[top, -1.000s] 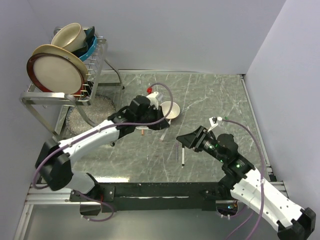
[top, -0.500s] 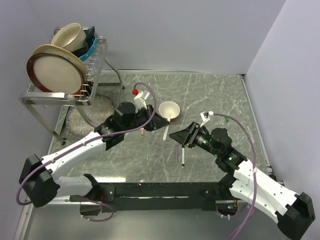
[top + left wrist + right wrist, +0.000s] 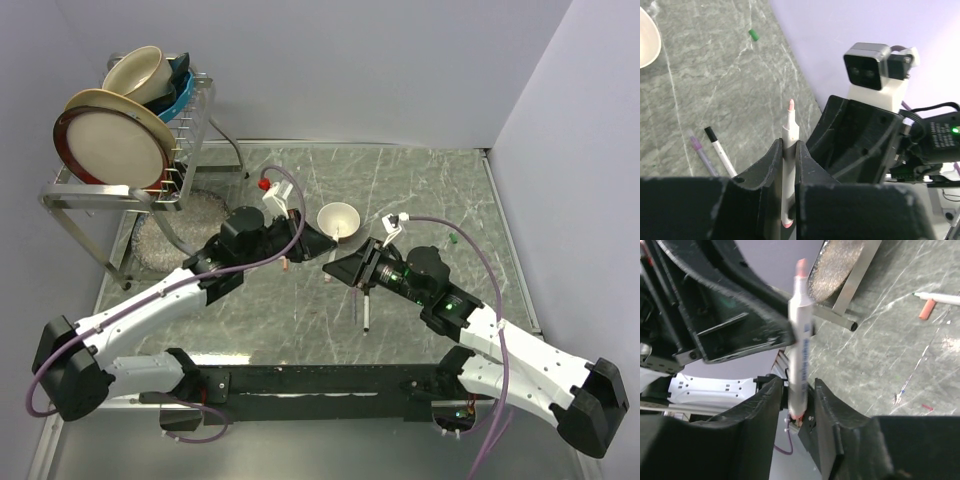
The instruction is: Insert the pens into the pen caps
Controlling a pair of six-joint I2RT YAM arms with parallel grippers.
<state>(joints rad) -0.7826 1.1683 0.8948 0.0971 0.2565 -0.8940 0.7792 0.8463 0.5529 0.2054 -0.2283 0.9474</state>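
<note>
My left gripper (image 3: 788,147) is shut on a white pen (image 3: 790,125) whose pink tip points up and away, toward the back of the table. In the right wrist view the same pen (image 3: 801,340) stands between the jaws of my right gripper (image 3: 799,390). Those jaws are open, with a gap on each side of the barrel. From above, the left gripper (image 3: 318,243) and right gripper (image 3: 345,268) meet nose to nose in front of the bowl. A black-tipped pen (image 3: 366,312) lies on the table. A red cap (image 3: 287,264) and a green cap (image 3: 453,240) lie apart.
A cream bowl (image 3: 338,217) stands just behind the grippers. The dish rack (image 3: 130,130) with plates and bowls is at the back left, above a round glittery pad (image 3: 180,225). A green-tipped pen (image 3: 940,297) lies by the red cap (image 3: 925,309).
The right arm has swung left to the left gripper, and its jaws have narrowed around the pen. The left arm has raised its gripper a little, still holding the pen.
</note>
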